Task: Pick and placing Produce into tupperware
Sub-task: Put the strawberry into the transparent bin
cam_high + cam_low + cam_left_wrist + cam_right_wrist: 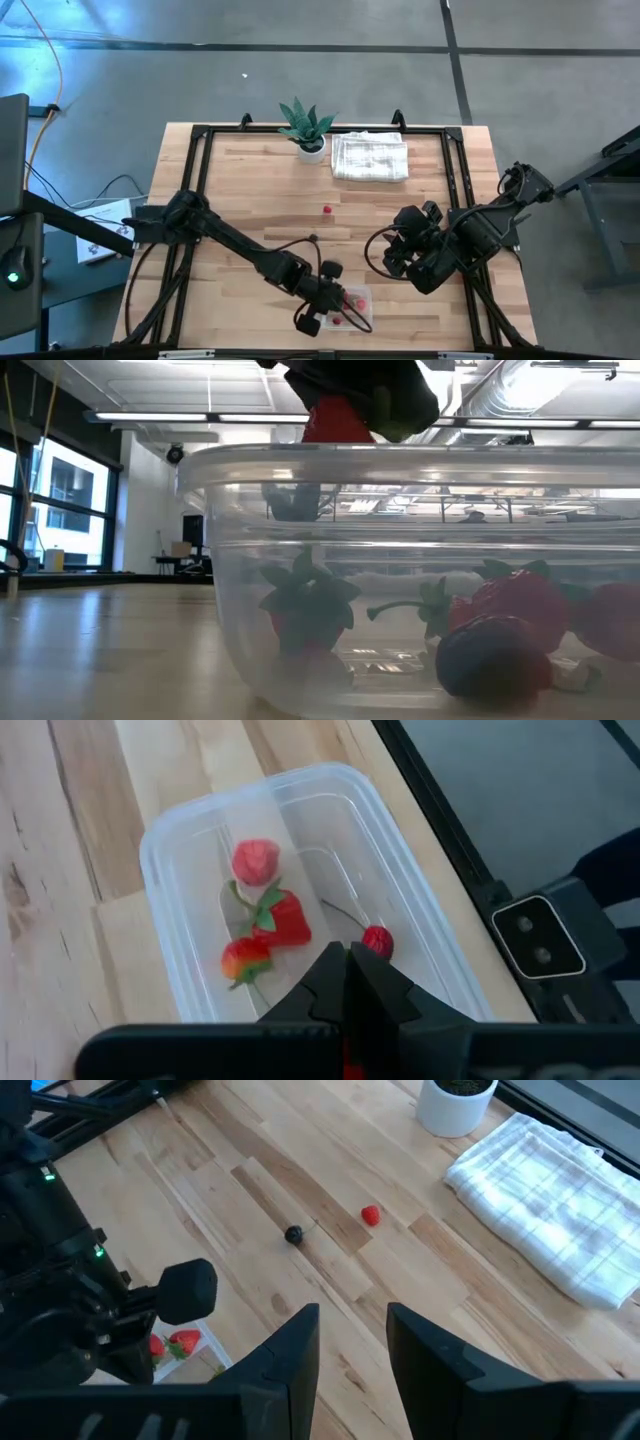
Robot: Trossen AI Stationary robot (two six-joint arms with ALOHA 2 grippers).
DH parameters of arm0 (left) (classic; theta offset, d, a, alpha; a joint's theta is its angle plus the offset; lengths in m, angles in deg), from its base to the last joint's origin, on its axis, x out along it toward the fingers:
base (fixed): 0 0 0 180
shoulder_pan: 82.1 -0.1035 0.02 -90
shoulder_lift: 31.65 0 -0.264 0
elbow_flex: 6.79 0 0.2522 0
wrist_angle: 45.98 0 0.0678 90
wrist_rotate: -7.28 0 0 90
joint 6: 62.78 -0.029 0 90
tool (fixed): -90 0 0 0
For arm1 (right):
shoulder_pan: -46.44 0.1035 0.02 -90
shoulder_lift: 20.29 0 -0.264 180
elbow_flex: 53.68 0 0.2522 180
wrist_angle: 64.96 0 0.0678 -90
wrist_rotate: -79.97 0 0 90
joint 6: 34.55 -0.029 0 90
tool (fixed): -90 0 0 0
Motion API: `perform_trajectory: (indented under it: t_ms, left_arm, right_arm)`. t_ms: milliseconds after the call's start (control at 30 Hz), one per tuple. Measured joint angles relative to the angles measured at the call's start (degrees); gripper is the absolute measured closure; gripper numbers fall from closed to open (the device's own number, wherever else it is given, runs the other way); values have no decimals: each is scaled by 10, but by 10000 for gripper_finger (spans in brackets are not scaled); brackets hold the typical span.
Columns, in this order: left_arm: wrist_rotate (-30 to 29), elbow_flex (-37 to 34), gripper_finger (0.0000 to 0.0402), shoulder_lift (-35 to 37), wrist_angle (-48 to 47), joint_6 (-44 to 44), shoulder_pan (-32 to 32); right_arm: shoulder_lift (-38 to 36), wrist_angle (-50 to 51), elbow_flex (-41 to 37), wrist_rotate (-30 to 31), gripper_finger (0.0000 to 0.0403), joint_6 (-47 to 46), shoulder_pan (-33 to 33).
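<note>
The clear tupperware sits near the table's near edge. In the left wrist view it holds a pink piece, two red strawberry-like pieces and a small red round one. The low view also shows a dark piece on its floor. My left gripper hangs above the container, shut on a red piece. One red piece and one dark piece lie on the table's middle. My right gripper is open, over the table's right part and touching nothing. My left gripper pinches a red produce piece between its two fingers, coming from above and pointing down. The piece is lifted clear, just above the tupperware's rim. In the wrist view only a red sliver shows between the fingers.
A green potted plant and a folded white cloth rest at the table's far edge. A black frame runs around the tabletop. Bare wood lies between the loose pieces and the container.
</note>
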Motion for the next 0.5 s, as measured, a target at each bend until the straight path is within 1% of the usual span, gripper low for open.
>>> perform_trajectory:
  t_ms: [133,233,367,500]
  left_arm:
    - [-8,0,396,0,2,0,0]
    - [-19,0,380,0,2,-5,0]
    - [-20,0,345,0,2,-5,0]
    - [-20,0,299,0,1,-4,0]
  right_arm:
    - [0,0,0,-2,293,0,0]
    - [0,0,0,-3,293,0,0]
    - [0,0,0,-3,293,0,0]
    - [0,0,0,-4,293,0,0]
